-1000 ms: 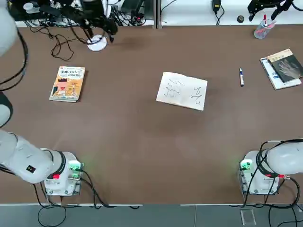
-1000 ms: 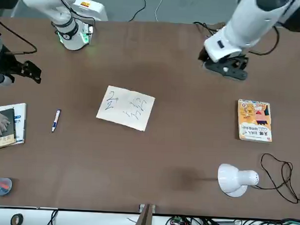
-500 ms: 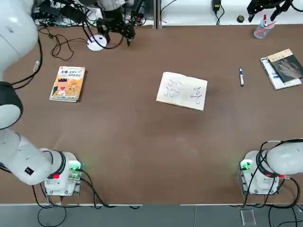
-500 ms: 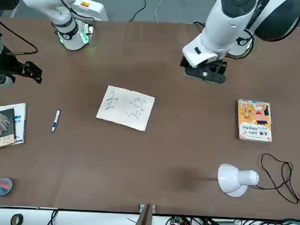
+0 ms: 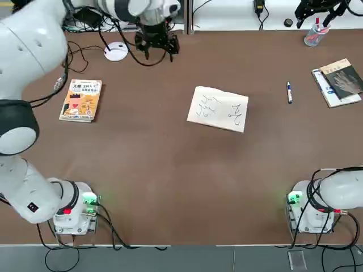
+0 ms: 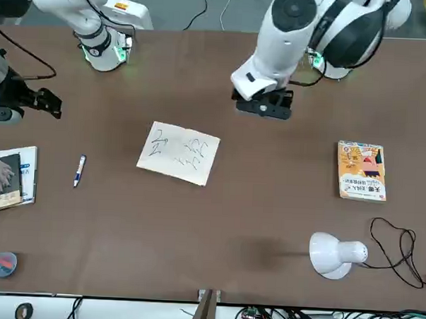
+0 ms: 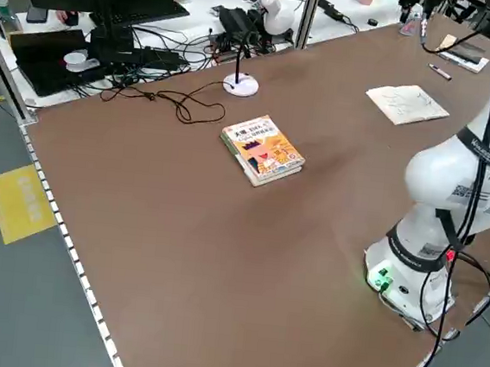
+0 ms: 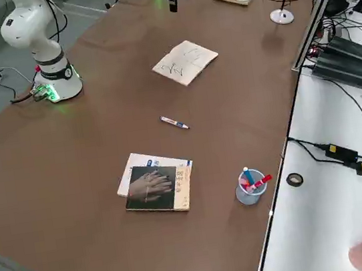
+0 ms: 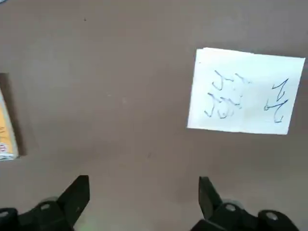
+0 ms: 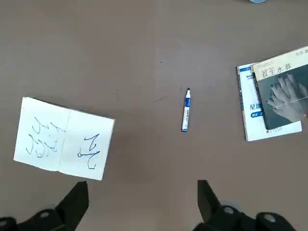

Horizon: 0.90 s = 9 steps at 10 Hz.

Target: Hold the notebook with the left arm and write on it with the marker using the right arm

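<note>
Roughly at the middle of the brown table [image 5: 170,170] lies the white rectangular notebook [image 5: 218,109], open flat, its pale pages marked with dark scribbles. Nothing touches it. The slim dark blue marker with a white end [image 5: 289,92] rests on the bare tabletop well to the robot's right of the notebook, between it and a grey-covered book showing a hand [image 5: 342,80] that sits on a white booklet near the right edge.

The glossy white left arm reaches out over the table, and its black left gripper [image 5: 157,43] hangs above the tabletop toward the near side, off to the robot's left of the notebook and well apart from it. Its fingers [image 9: 77,195] are spread wide with nothing between them.

The black right gripper [image 5: 319,8] sits up over the right side of the table, on the near side of the marker. Its fingers [image 10: 77,199] are likewise spread wide and empty, with the marker and notebook below.

An orange-yellow illustrated book [image 5: 81,100] lies on the robot's left side, and a small white desk lamp [image 6: 335,254] stands near the far edge beside it.
</note>
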Available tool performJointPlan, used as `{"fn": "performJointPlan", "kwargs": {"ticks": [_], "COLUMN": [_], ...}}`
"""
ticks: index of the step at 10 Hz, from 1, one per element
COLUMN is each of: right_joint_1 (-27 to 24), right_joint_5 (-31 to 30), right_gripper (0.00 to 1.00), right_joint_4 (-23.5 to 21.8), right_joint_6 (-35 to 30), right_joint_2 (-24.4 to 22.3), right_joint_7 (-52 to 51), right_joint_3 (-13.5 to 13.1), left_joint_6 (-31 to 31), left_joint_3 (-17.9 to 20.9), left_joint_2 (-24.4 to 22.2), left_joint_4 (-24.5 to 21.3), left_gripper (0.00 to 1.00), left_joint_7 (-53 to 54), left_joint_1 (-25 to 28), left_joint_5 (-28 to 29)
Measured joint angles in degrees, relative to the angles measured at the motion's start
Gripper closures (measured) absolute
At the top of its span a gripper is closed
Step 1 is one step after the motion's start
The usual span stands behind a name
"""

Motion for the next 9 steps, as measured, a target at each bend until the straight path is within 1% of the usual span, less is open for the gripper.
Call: {"fn": "performJointPlan", "kwargs": {"ticks": [4, 7, 9], "right_joint_1": [-0.8, -4.0, -6.2], "right_joint_5": [0.0, 0.0, 0.0], "right_gripper": [0.0, 0.0, 0.0], "right_joint_4": [-0.4, -0.9, -1.3], "right_joint_6": [0.6, 2.7, 4.8], "right_joint_2": [0.0, 0.6, 1.6], "right_joint_7": [-1.9, -9.5, -14.4], "right_joint_3": [-0.2, -0.4, -0.5], "left_joint_6": [5.5, 9.7, 11.9], "left_joint_3": [0.0, 0.0, 0.0], "left_joint_2": [4.1, 7.8, 10.3], "left_joint_4": [0.0, 0.0, 0.0], "left_gripper": [0.0, 0.0, 0.0], "left_joint_7": [-5.3, -10.1, -11.9], "left_joint_1": [-2.8, -5.2, -5.9], "left_joint_5": [0.2, 2.9, 3.2]}}
